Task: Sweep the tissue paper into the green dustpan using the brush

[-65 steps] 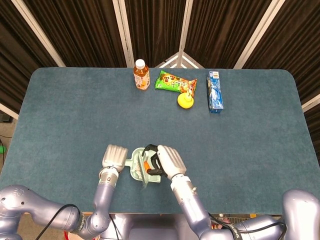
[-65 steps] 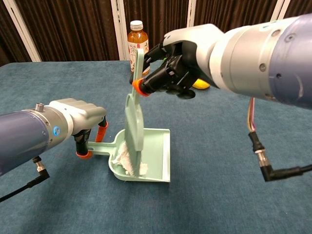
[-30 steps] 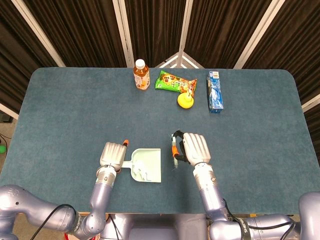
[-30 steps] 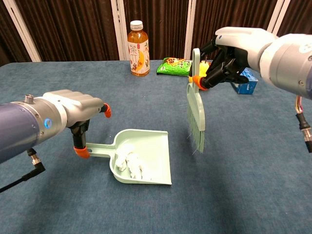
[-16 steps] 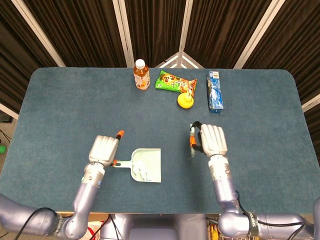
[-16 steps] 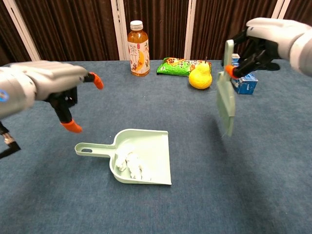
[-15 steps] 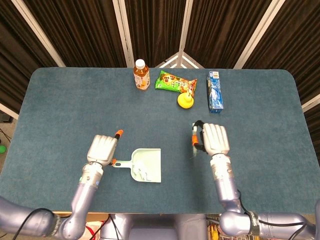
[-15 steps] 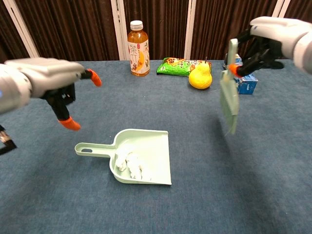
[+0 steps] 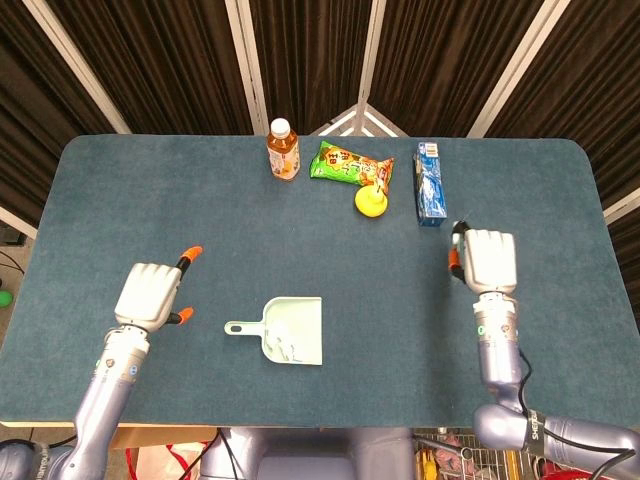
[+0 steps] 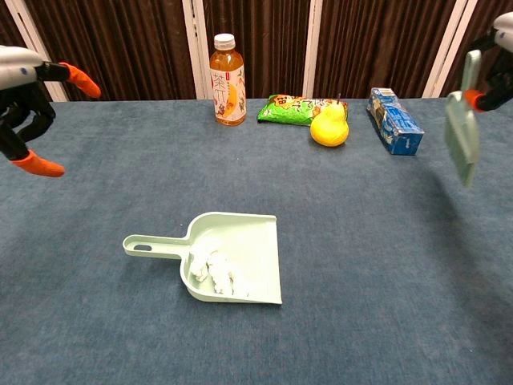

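On table: green dustpan (image 10: 232,257), tissue paper (image 10: 215,269) inside.
Right hand (image 9: 487,260): grasps brush (image 10: 462,139).
Left hand (image 9: 150,296): released, fingers spread.

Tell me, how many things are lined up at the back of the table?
4. The bottle is furthest left, then the green snack bag, then the yellow pear just in front of the bag, then the blue box on the right. Nothing seems hidden behind them.
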{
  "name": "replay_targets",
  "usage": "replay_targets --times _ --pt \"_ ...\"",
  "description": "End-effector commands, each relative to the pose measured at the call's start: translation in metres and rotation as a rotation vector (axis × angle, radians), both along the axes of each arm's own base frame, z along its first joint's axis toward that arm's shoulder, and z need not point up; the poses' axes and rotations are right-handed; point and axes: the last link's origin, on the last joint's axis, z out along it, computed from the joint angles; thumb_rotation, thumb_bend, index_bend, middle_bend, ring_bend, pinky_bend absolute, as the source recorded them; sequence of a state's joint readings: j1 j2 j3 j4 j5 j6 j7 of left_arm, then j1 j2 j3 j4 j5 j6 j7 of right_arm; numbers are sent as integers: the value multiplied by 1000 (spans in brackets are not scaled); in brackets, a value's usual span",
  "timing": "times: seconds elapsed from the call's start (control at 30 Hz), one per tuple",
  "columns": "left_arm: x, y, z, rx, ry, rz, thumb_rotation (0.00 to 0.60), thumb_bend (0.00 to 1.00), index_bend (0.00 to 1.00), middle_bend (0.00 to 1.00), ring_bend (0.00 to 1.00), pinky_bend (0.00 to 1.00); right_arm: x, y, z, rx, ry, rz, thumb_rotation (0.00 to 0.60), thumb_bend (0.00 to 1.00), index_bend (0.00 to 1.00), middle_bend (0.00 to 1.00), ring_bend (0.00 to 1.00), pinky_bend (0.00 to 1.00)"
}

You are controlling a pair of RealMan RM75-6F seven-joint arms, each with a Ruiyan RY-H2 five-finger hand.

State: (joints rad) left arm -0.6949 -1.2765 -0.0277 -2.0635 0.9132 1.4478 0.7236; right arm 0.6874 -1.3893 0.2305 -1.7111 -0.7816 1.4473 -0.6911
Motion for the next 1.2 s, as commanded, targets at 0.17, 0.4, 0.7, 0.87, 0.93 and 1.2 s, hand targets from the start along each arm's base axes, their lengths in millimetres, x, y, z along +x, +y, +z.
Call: replay_targets --times 0.17,0.4,0.7,0.87,0.93,1.2 --pt "-18 -11 10 23 -27 -14 600 0 147 401 459 553 -26 1 6 -68 225 -20 600 543 720 828 771 821" --pt "-29 -18 11 3 -43 0 600 0 25 58 79 173 -27 21 -11 141 133 -108 600 523 10 187 142 296" --pt "-37 -28 16 -6 -58 8 600 0 0 0 0 61 -4 39 -20 291 -14 -81 600 361 0 0 0 115" --pt "-46 -40 22 0 -76 8 600 0 0 0 0 61 5 48 -13 300 -81 -43 600 359 0 0 0 115" --pt "-50 -46 26 11 -80 3 600 0 0 0 0 61 5 50 -9 292 -77 -24 600 359 0 0 0 115" --pt "-83 -77 39 35 -80 -5 600 0 0 0 0 12 -39 80 18 234 -58 -16 600 360 0 0 0 81"
